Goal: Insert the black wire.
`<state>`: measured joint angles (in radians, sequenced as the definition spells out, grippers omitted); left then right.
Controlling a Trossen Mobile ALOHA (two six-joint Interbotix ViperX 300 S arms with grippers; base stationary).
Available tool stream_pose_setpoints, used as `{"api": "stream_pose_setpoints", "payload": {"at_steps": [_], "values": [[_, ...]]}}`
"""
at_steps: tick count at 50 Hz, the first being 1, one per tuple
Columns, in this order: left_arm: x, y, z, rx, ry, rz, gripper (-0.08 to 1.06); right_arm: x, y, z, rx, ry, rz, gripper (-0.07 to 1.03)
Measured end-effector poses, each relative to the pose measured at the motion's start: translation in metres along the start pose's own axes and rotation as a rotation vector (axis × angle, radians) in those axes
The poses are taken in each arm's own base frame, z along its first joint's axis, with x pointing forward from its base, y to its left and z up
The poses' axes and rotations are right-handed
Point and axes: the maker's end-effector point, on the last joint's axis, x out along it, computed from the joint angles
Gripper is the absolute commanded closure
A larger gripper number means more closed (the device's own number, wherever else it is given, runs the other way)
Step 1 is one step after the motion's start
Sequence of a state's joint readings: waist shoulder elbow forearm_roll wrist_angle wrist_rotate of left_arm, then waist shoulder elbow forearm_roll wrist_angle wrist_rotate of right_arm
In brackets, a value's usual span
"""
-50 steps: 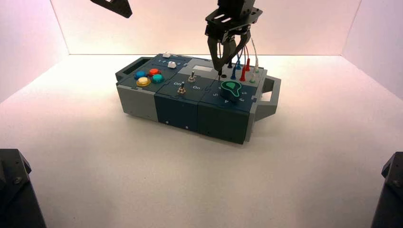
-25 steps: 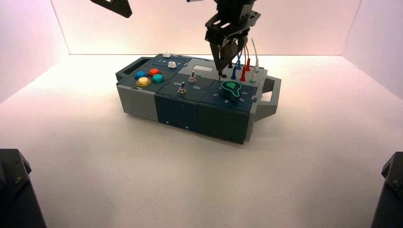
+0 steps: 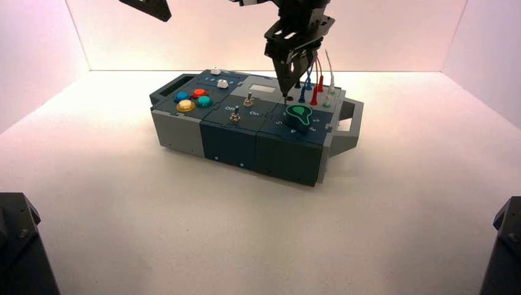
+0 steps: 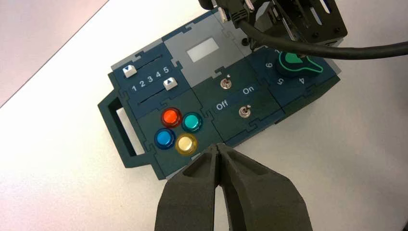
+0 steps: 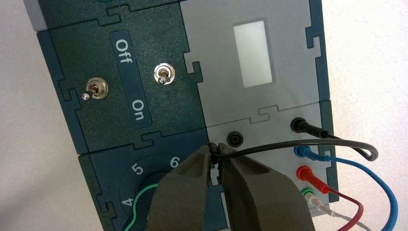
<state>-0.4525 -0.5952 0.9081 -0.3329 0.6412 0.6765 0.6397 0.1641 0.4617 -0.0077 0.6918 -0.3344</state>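
Note:
The black wire [image 5: 298, 142] loops over the grey panel at the right end of the box [image 3: 233, 138]. One of its plugs sits in a socket [image 5: 300, 126]. My right gripper [image 5: 215, 151] is shut on its other, free plug, which hangs just beside the empty black socket [image 5: 235, 139]. In the high view that right gripper [image 3: 289, 92] points down at the wire panel behind the green knob [image 3: 298, 114]. My left gripper [image 4: 220, 150] is shut on nothing and hovers off the box's front edge by the coloured buttons [image 4: 175, 130].
Blue-plugged [image 5: 308, 153], red-plugged [image 5: 308, 173] and green-plugged [image 5: 310, 195] wires sit in sockets right beside the black one. Two toggle switches [image 5: 163, 76] lie by the Off/On lettering. A white display window [image 5: 252, 53] is near the sockets. Dark arm bases [image 3: 18, 246] fill both near corners.
My right gripper's fingers have gone from wide open around the black plug to shut on it, and the gripper has stayed at about the same height. The left arm has not moved.

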Motion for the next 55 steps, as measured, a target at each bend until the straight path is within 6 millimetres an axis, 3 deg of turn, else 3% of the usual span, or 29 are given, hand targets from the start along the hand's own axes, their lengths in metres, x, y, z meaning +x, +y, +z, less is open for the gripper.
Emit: {"api": "stream_pose_setpoints", "payload": {"at_steps": [55], "values": [[0.003,0.002,0.005,-0.016,-0.025,0.009,1.00,-0.006,-0.017,0.003,0.027,-0.041,-0.034,0.99]]}}
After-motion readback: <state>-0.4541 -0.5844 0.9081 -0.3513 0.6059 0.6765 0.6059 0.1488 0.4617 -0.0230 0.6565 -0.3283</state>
